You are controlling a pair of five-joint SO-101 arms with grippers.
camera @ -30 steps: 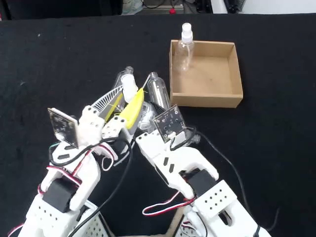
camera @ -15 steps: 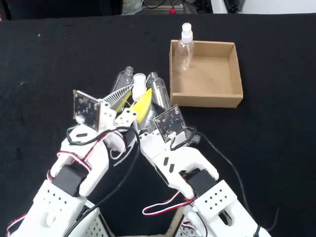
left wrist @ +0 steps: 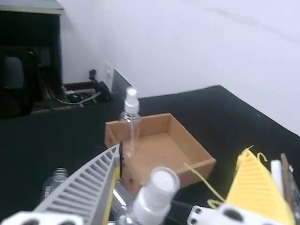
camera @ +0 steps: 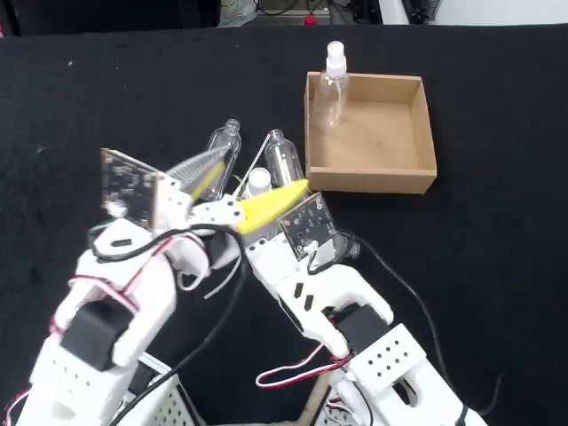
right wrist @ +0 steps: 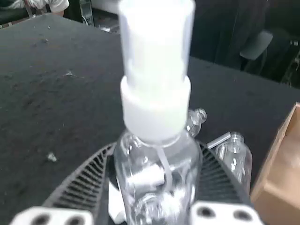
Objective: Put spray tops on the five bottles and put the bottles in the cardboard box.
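Note:
My right gripper [right wrist: 154, 180] is shut on a clear bottle [right wrist: 157, 164] held upright, and a white spray top [right wrist: 154, 70] sits on its neck. In the high view that spray top [camera: 259, 180] lies between the spread fingers of my open left gripper [camera: 263, 174], grey finger [camera: 200, 166] on one side, yellow finger [camera: 271, 202] on the other. Two open bottles [camera: 224, 146] [camera: 282, 158] lie on the table just beyond. A bottle with a spray top [camera: 335, 78] stands in the far left corner of the cardboard box [camera: 417, 133].
The table is covered in black cloth [camera: 133, 98], with free room to the left and to the right of the box. The box sits right of the lying bottles, its near wall [camera: 368, 180] close to my yellow finger.
My left gripper carried the spray top toward the bottle in my right gripper, then opened wide and turned. The top now sits on that bottle. The right arm kept still.

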